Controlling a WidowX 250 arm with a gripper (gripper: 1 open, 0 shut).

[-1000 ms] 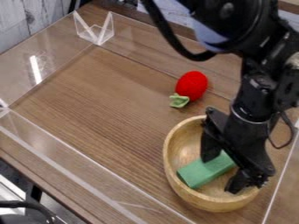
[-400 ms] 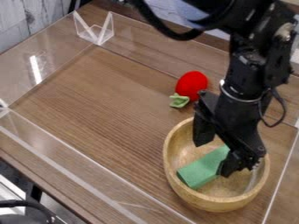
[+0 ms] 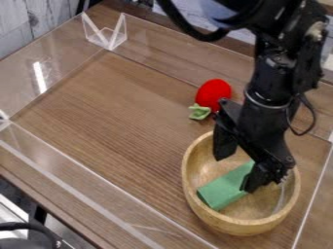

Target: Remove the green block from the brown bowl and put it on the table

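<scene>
I have the claw (image 3: 250, 165) pointing straight down over the brown bowl (image 3: 208, 216), its fingers spread wide and holding nothing, which I judge suits straddling the block. The green block (image 3: 227, 189) lies inside the bowl, leaning against its curved wall just below the fingertips. The red strawberry toy (image 3: 212, 93) sits apart on the bench (image 3: 117, 117).

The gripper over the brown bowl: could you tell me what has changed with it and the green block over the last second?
The gripper has lifted a little and drawn slightly toward the bowl's far side, so more of the green block now shows. Its jaws are open, and nothing has been grasped or released. The block lies as before inside the brown bowl, and the red strawberry on the table has not moved.
</scene>
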